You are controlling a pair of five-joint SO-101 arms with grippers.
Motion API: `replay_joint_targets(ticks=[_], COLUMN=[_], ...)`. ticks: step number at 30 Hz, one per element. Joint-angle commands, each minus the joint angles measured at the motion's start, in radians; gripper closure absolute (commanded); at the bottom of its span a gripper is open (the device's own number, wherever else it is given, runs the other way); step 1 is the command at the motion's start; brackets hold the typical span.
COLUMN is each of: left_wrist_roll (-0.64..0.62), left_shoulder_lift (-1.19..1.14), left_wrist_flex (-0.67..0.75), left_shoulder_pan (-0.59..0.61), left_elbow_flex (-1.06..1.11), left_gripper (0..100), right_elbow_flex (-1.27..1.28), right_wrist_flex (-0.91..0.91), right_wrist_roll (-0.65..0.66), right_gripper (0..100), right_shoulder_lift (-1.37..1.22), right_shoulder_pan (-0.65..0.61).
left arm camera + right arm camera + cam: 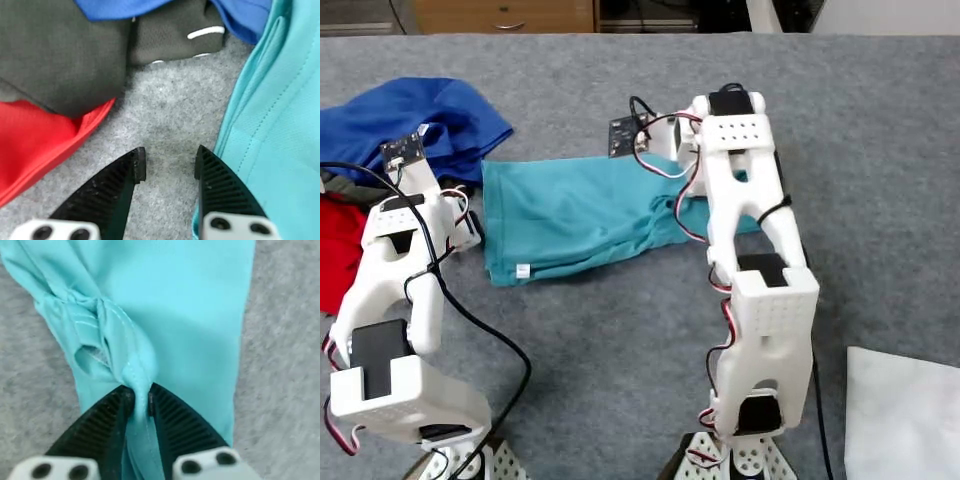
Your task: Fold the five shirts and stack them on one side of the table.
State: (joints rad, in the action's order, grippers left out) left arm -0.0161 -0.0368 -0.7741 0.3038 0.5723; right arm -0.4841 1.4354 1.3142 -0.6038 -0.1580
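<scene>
Teal shirt (190,300) cloth is sitting pinched in the right gripper (141,395). Its fingers (105,420) are pressing nearly together on a bunched ridge of fabric beside a seam. The left gripper (170,165) is gripping nothing. Its fingers (220,185) are standing partly open over bare surface (165,110), just beside the teal shirt's edge.

Outward from the fingers, the teal shirt is lying in the middle of the surface between the two arms. It is lying fairly flat toward the left arm and gathering into wrinkles toward the right arm. It is looking partly folded at most, not yet a finished packet.

Beyond the left gripper, a blue shirt (420,120), a dark shirt (55,55) and a red shirt (338,245) are lying crumpled and overlapping in a heap at that side. All three appear unfolded. A white cloth (905,410) is lying flat at the near corner on the right arm's side, and I cannot tell whether it is a folded shirt.

The task is looking early: one shirt is being worked, at least three are waiting, and no stack is showing.
</scene>
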Motion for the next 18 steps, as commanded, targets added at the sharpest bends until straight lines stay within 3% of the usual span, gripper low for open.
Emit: replay_joint_targets(ticks=[1,3,5,12,16,18], left_wrist_roll=[0.008,0.008,0.008,0.008,0.008,0.008], left_shoulder_lift=[0.005,0.005,0.005,0.005,0.005,0.005], left_wrist_flex=[-0.006,-0.006,-0.006,-0.006,-0.006,-0.006], left_shoulder_pan=[0.005,0.005,0.003,0.003,0.003,0.003], left_elbow_flex=[-0.032,-0.032,-0.032,-0.032,-0.032,-0.032], left_gripper=[82,82,82,82,82,82], right_elbow_flex=[-0.047,-0.048,-0.048,-0.038,-0.030,0.005], right_wrist_flex=[-0.051,-0.063,-0.063,0.029,0.153,0.189], right_wrist_roll=[-0.003,-0.028,-0.040,-0.043,-0.097,-0.121], right_gripper=[84.1,75.1,73.3,83.1,98.8,98.0], right_shoulder_lift=[0.010,0.012,0.024,0.119,0.159,0.163], right_shoulder_pan=[-0.021,-0.015,-0.008,0.005,0.013,0.021])
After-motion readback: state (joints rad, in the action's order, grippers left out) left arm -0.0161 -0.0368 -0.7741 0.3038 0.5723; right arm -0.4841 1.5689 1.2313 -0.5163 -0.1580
